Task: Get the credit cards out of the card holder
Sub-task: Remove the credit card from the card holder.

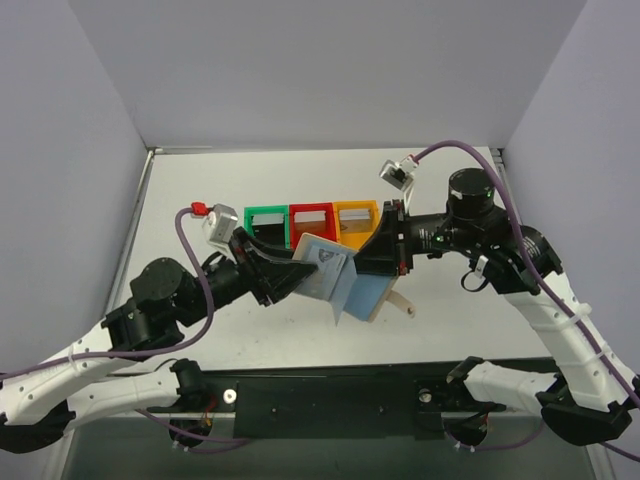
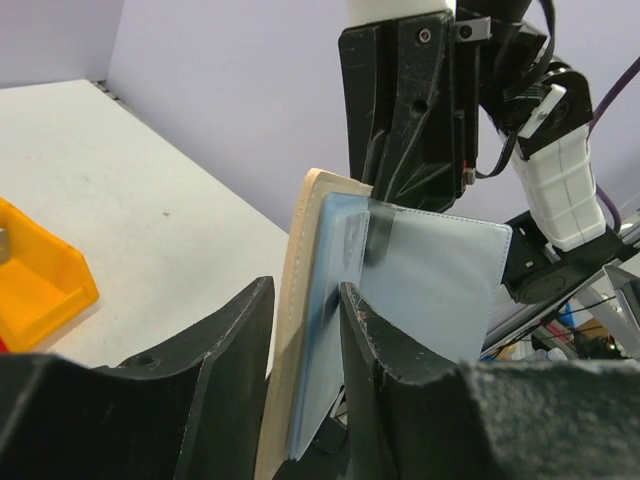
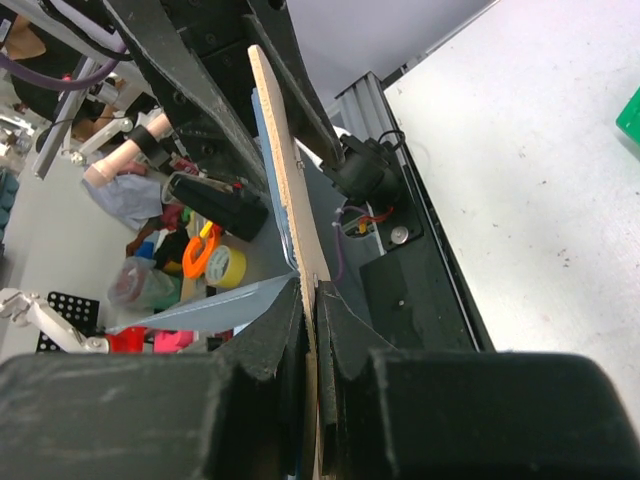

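The card holder (image 1: pixel 350 288) hangs open in the air between both arms, with a tan cover and light blue inner panels (image 2: pixel 430 280). My right gripper (image 1: pixel 386 250) is shut on its tan cover (image 3: pixel 285 190), seen edge-on in the right wrist view, the jaws (image 3: pixel 312 292) tight on either side. My left gripper (image 1: pixel 300 275) is open, its fingers (image 2: pixel 305 290) straddling the tan leaf and one blue panel. A pale card face (image 1: pixel 322 254) with a dark mark shows at the holder's upper left. I cannot tell whether it is a credit card.
Green (image 1: pixel 266 222), red (image 1: pixel 311 220) and orange (image 1: pixel 355 218) bins stand in a row just behind the grippers. The orange bin (image 2: pixel 40 285) lies low left in the left wrist view. The holder's snap tab (image 1: pixel 402 300) dangles at its right.
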Available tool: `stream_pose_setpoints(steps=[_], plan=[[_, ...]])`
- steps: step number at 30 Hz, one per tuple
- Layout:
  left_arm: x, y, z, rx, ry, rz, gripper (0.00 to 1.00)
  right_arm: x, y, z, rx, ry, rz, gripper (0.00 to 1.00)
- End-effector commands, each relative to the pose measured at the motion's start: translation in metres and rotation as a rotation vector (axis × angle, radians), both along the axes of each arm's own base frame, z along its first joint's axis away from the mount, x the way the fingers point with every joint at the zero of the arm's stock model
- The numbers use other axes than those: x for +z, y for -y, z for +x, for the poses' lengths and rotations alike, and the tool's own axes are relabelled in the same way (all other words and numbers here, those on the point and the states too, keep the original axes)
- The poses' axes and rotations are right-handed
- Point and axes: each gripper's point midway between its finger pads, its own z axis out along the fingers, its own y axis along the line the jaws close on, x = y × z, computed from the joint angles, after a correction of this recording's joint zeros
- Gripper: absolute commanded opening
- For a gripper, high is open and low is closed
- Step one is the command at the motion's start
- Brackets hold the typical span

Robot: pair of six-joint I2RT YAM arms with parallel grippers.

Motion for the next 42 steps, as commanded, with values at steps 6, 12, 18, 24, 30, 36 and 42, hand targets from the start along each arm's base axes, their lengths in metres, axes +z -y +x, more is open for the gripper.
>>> stream_pose_setpoints(steps=[6,12,18,24,30,36,42], plan=[[0.036,-0.033,-0.002,0.067,0.068,-0.112,0.42,0.024,0.005,-0.015,0.065,0.079,0.084,0.00],[0.036,-0.030,-0.004,0.048,0.065,-0.120,0.42,0.027,0.005,-0.018,0.080,0.084,0.097,0.00],[0.059,-0.038,-0.018,0.000,0.114,-0.223,0.45,0.027,0.005,-0.018,0.077,0.080,0.097,0.00],[0.060,-0.032,-0.027,-0.060,0.118,-0.217,0.46,0.028,0.005,-0.018,0.079,0.077,0.101,0.00],[0.051,-0.014,-0.035,-0.146,0.105,-0.187,0.43,0.029,0.004,-0.018,0.080,0.076,0.105,0.00],[0.050,-0.004,-0.039,-0.192,0.103,-0.175,0.36,0.029,0.005,-0.019,0.077,0.076,0.105,0.00],[0.047,0.003,-0.040,-0.213,0.096,-0.160,0.34,0.028,0.005,-0.018,0.071,0.077,0.103,0.00]])
